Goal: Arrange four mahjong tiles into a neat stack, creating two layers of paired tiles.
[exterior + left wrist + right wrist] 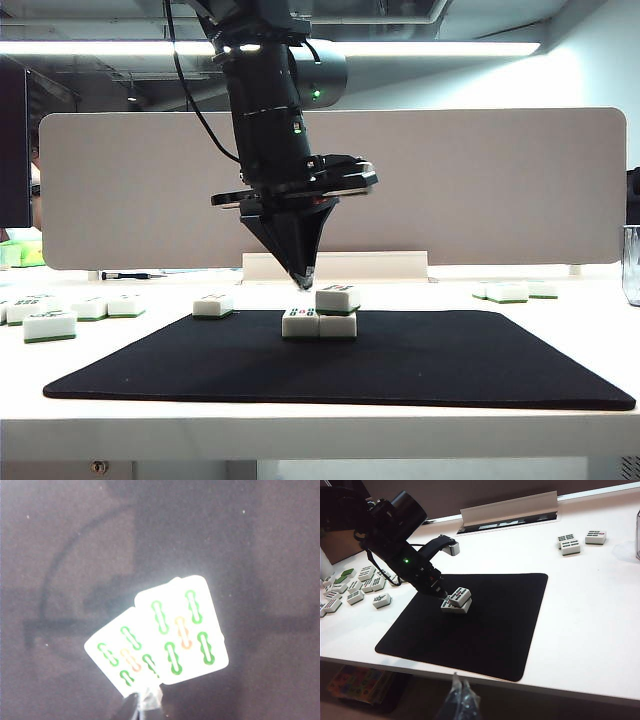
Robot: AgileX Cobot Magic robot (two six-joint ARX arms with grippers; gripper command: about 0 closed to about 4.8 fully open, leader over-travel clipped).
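On the black mat (400,370), three mahjong tiles (320,323) form a partial stack. The left gripper (304,282) hovers closed and empty just above. The right gripper (460,695), raised over the table's near edge, looks closed and empty.

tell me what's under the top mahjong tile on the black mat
Two tiles lie side by side under the top tile, which covers mostly the right one; that face is hidden. Shut left tool hovers beside.

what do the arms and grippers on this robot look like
The left arm is glossy black and cylindrical, with a small green light and black cables along it. Its left gripper is black and tapers to a narrow point with pale tips. Only the dark, blurred fingertips of the right gripper show.
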